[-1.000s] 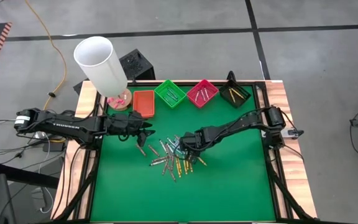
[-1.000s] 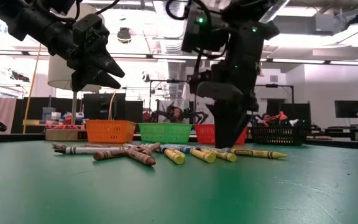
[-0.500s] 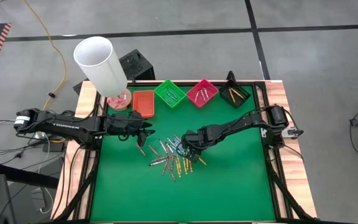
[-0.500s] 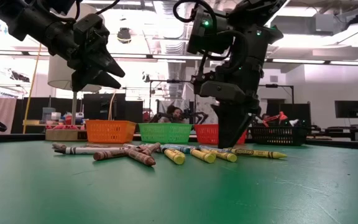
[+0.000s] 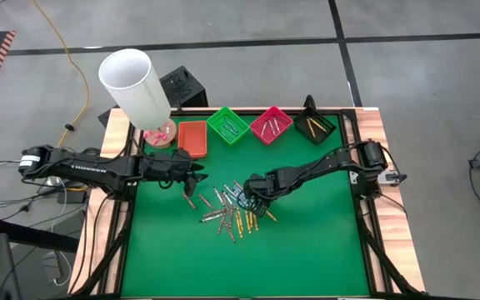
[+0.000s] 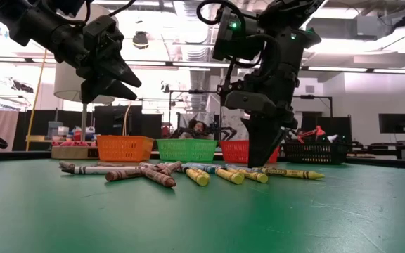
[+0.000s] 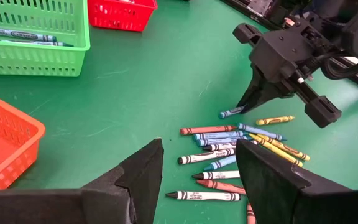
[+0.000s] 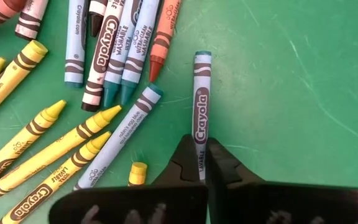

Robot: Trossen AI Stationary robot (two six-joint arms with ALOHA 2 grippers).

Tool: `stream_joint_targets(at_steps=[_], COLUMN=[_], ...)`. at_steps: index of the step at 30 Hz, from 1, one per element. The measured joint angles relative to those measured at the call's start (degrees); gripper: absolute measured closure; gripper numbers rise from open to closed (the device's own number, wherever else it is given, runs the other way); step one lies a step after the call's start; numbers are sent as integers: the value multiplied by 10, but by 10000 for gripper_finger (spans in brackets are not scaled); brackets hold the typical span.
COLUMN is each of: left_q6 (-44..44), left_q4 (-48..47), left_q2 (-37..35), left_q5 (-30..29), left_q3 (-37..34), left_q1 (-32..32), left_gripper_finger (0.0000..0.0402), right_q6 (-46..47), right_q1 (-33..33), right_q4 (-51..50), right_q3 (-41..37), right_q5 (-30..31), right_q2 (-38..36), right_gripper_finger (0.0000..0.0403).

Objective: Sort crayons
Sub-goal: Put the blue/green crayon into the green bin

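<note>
Several crayons (image 5: 232, 212) lie loose in a pile in the middle of the green mat: yellow, blue, orange-red and greyish. My right gripper (image 8: 201, 163) stands at the pile's far right side, pointing steeply down, shut on one blue crayon (image 8: 201, 102). It also shows in the low view, my right gripper (image 6: 262, 160). My left gripper (image 7: 197, 177) hovers open above the mat left of the pile, holding nothing. More crayons lie inside the green tray (image 5: 228, 125), the pink tray (image 5: 271, 123) and the black tray (image 5: 315, 125). My right gripper pinches the blue crayon between its two fingertips (image 8: 182, 158) at one end of the crayon (image 8: 200, 146), on its two long sides. The fingers come from above, slanting steeply down. The crayon lies on the mat (image 7: 229, 112), its other end pointing away from the fingers.
Four small trays stand in a row along the far edge, the orange tray (image 5: 192, 137) leftmost. A tall white cylinder (image 5: 133, 83) stands at the far left corner. The near half of the green mat (image 5: 248, 267) is bare.
My right gripper has shut its fingers on the blue crayon at the edge of the pile, staying in place. The crayon still lies on the mat.
</note>
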Motion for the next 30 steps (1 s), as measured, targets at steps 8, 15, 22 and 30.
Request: stream_joint_targets(at_steps=[8, 15, 22, 30], left_q6=[1, 0, 0, 2], left_q4=[0, 0, 0, 0], left_q2=[0, 0, 0, 0], left_q5=[0, -3, -3, -12], left_q3=[0, 0, 0, 0], left_q1=[0, 0, 0, 0], left_gripper_finger=[210, 210, 210, 210], right_q6=[-17, -73, -172, -249], right_q1=[-16, -50, -99, -175], right_q4=[16, 123, 281, 388], right_q3=[-1, -1, 0, 0], right_q5=[16, 32, 65, 75], right_q2=[-55, -73, -68, -67], right_gripper_finger=[402, 402, 403, 403])
